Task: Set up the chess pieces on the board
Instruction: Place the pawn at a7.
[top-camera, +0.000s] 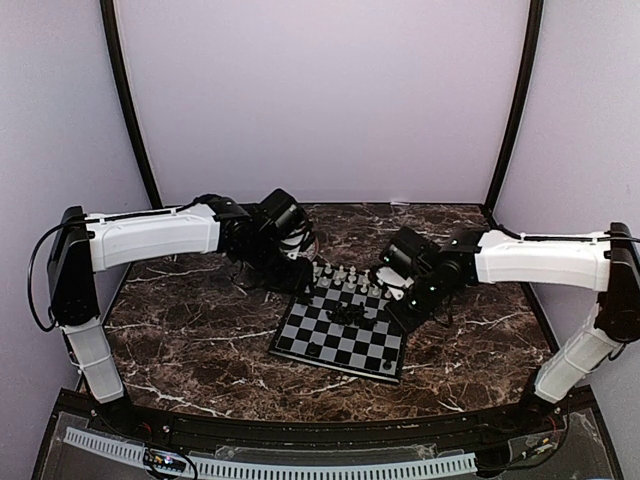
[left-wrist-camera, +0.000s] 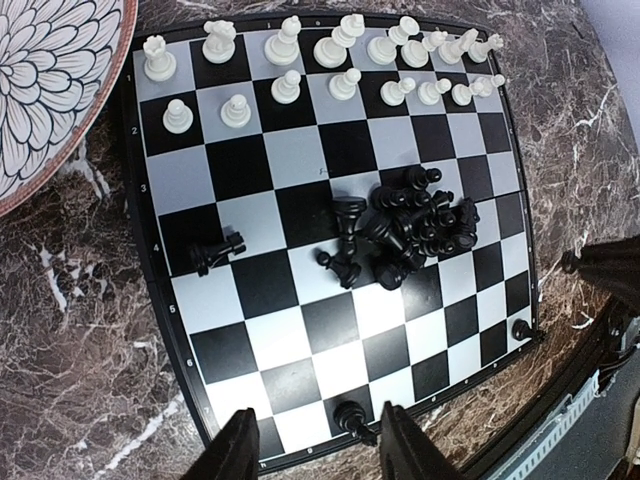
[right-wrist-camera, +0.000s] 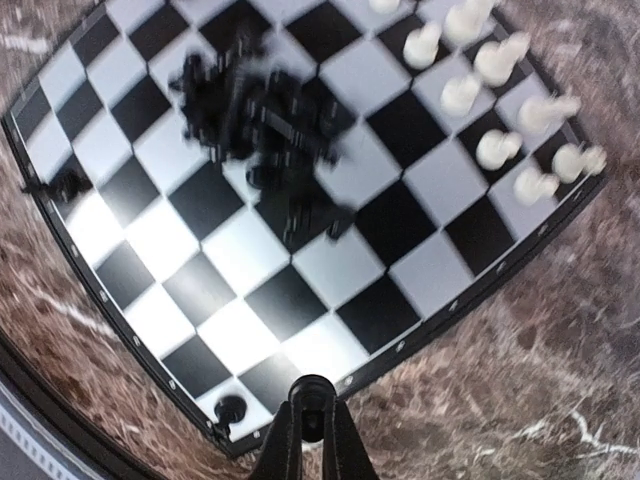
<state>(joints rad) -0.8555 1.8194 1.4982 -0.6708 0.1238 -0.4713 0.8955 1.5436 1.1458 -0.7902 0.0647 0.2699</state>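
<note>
I am seeing the white pieces (left-wrist-camera: 287, 88) standing in two rows along the far edge of the board (left-wrist-camera: 280, 335), while the black pieces (left-wrist-camera: 415, 225) are lying heaped near its middle with only two standing on its near edge, so I am judging the black side barely begun. My left gripper (left-wrist-camera: 316, 425) is hanging released and empty over the board's left edge. My right gripper (right-wrist-camera: 312, 405) is showing its fingers pressed together at the board's right edge, with a dark knob at the tips that may or may not be a pawn. I am planning to pinch one piece by its head from the heap's fringe and lift it straight up, so its neighbours are not dragged along.
</note>
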